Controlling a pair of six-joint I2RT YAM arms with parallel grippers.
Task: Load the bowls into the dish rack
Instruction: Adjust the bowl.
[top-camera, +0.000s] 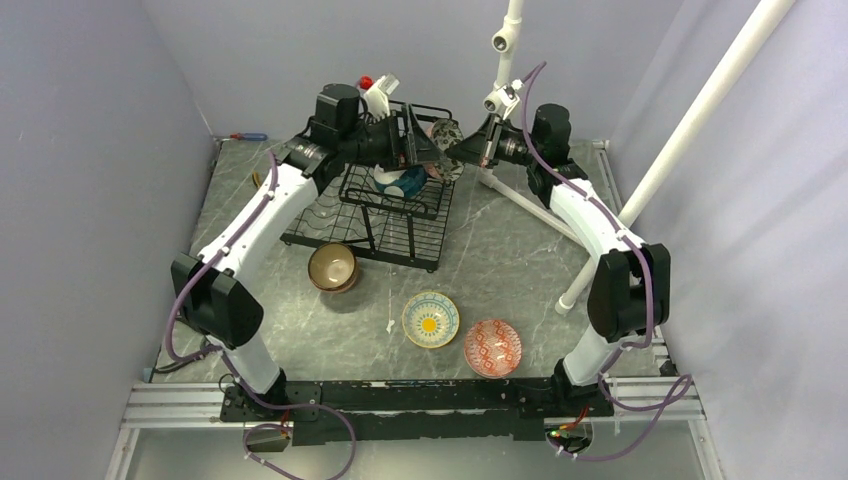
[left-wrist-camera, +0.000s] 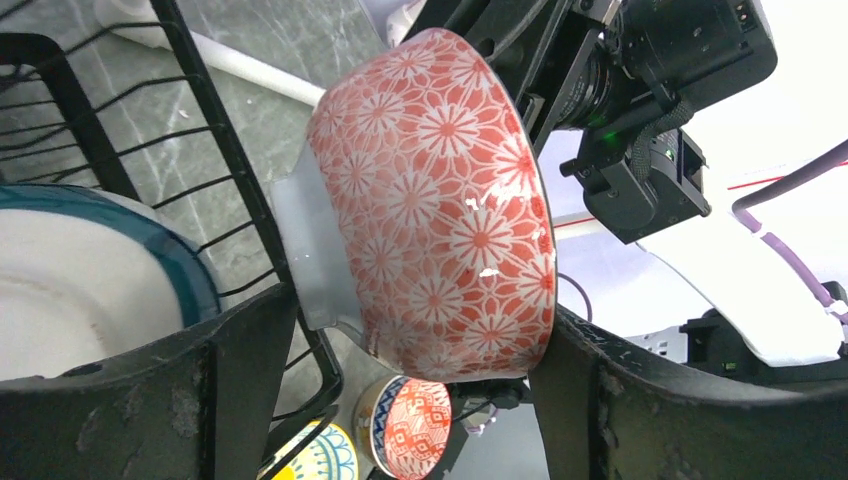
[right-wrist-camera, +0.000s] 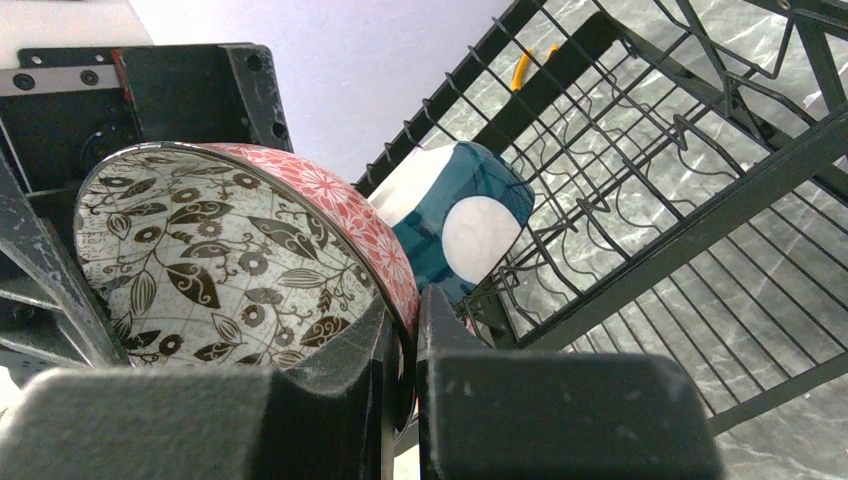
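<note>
Right gripper (right-wrist-camera: 405, 310): pinched tight on the rim of the red flower-patterned ceramic bowl (left-wrist-camera: 440, 200), which is tipped on its side
Left gripper (left-wrist-camera: 410, 345): jaws spread wide, one finger either side of that bowl
Bowl location: up over the black wire dish rack (top-camera: 400, 225), just beside a teal-and-white bowl (right-wrist-camera: 455, 215) sitting in it
Grey marble table (top-camera: 500, 250): brown bowl (top-camera: 332, 267), yellow bowl (top-camera: 431, 319) and red diamond-patterned bowl (top-camera: 492, 347), all near the front

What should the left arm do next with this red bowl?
Probably close the left gripper on it: its jaws look open either side of the red flowered bowl, while the right gripper is shut on its rim above the dish rack.
</note>
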